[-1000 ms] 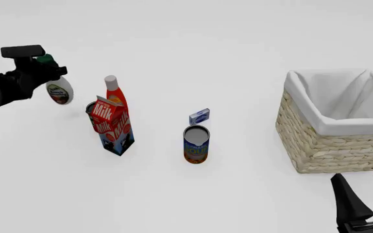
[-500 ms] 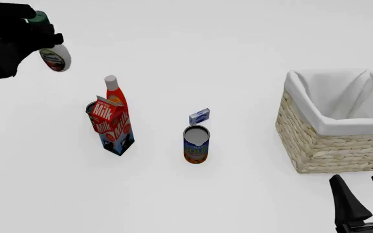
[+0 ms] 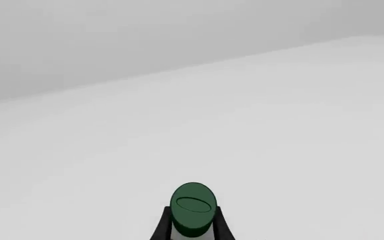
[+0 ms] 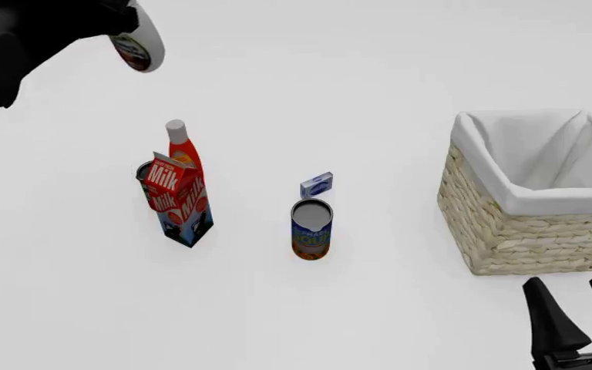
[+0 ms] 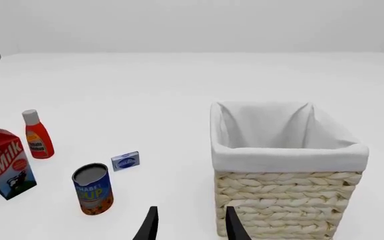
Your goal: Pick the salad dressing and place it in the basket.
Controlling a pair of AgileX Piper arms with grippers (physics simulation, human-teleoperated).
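Left gripper (image 3: 192, 231) is clamped on the salad dressing (image 4: 138, 44), held high over far-left worktop (image 4: 378, 85), well apart from basket (image 4: 536, 231); right gripper (image 4: 584, 308) idles w/ fingers spread.

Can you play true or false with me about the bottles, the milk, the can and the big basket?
1. The salad dressing is held up in the air by the left gripper. True.
2. The basket already has the dressing inside. False: only its white liner shows.
3. The milk carton stands right beside the red bottle. True.
4. The right gripper is holding the can. False: its fingers are open and hold nothing.
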